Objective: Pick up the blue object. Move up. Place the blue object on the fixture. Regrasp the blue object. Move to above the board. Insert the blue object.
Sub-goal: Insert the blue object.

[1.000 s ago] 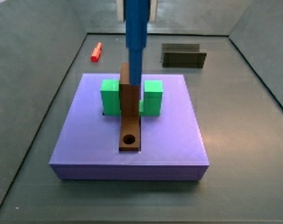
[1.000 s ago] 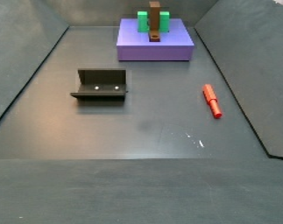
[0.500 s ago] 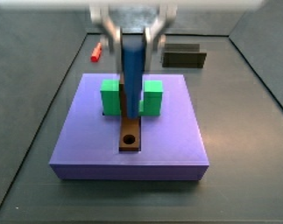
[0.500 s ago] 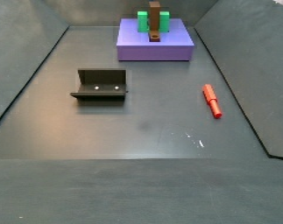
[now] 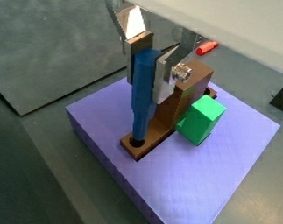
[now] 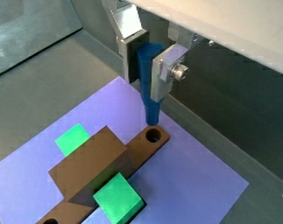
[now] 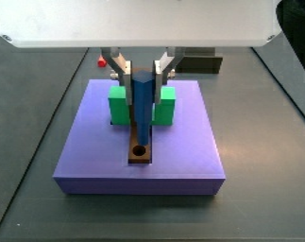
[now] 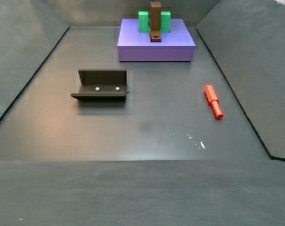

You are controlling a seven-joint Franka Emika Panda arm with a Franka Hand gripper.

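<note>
My gripper [image 5: 151, 61] pinches the one blue object [image 5: 143, 94] upright over the board [image 7: 142, 146].
Its tip sits at one of the brown bar's [image 6: 109, 162] two holes; two green blocks [image 7: 119, 104] flank that bar.

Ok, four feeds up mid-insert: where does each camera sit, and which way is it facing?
Wrist view: on the arm, looking down past the end effector at the peg over one of the bar's holes.
Wrist view: also on the arm, from another angle; end effector, peg, hole.
Side view: at the board's peg end, looking along the bar; end effector shows.
Side view: across the floor, fixture and red peg nearer, board far; no robot visible.
All share the board.
</note>
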